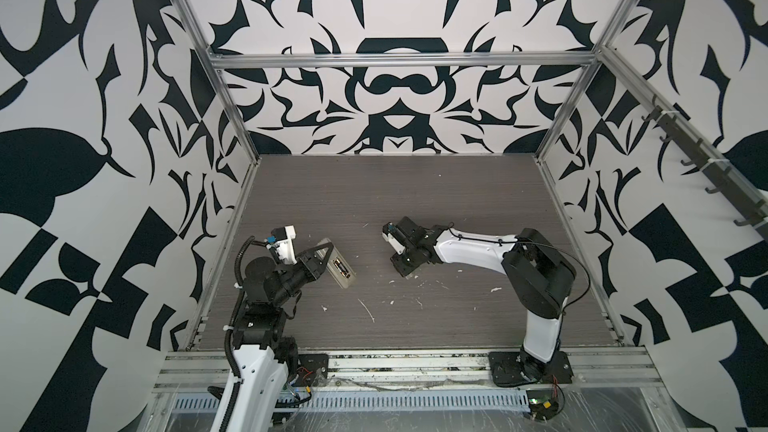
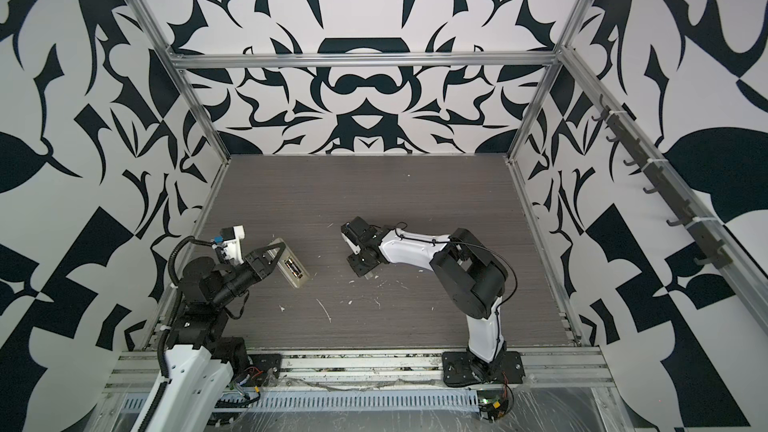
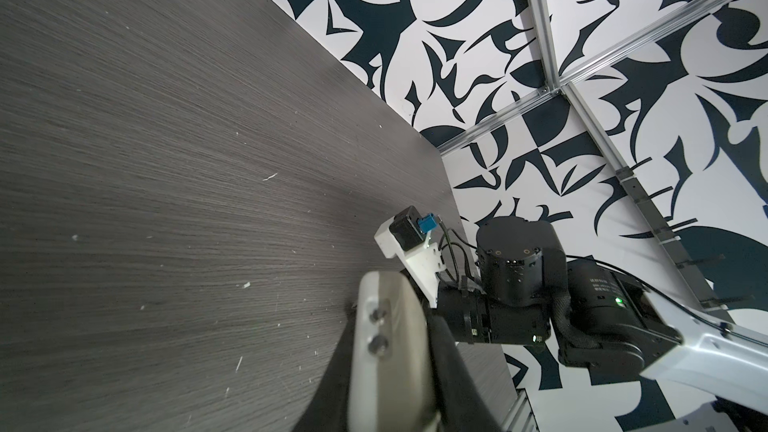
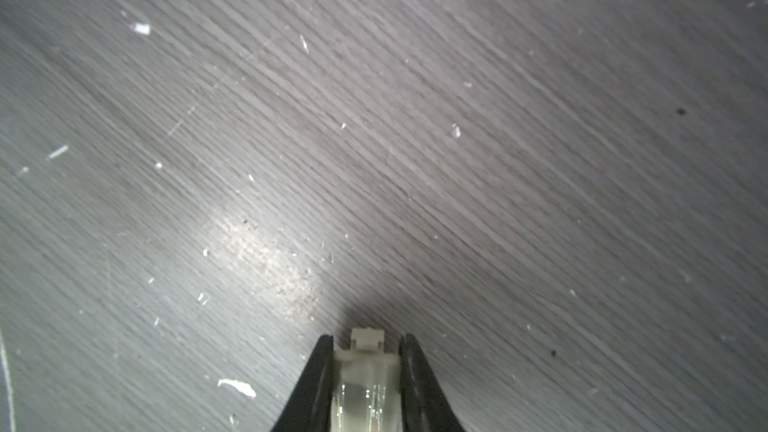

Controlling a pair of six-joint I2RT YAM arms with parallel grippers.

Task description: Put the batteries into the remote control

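The left gripper (image 1: 326, 252) is closed on the remote control (image 1: 347, 278) over the left side of the table (image 1: 415, 201), back side up with both batteries (image 1: 341, 266) lying in its recess, while the right gripper (image 4: 365, 340), fingers narrow, pinches a small translucent cover (image 4: 365, 371) just above the table; the print on a motor housing (image 3: 602, 284) is too blurred to read.

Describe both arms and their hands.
The left arm and right arm pair white shells with black joints. A ribbed black conduit climbs the left; a thin black cable loops off the right. The left hand and right hand have tapered black fingers.
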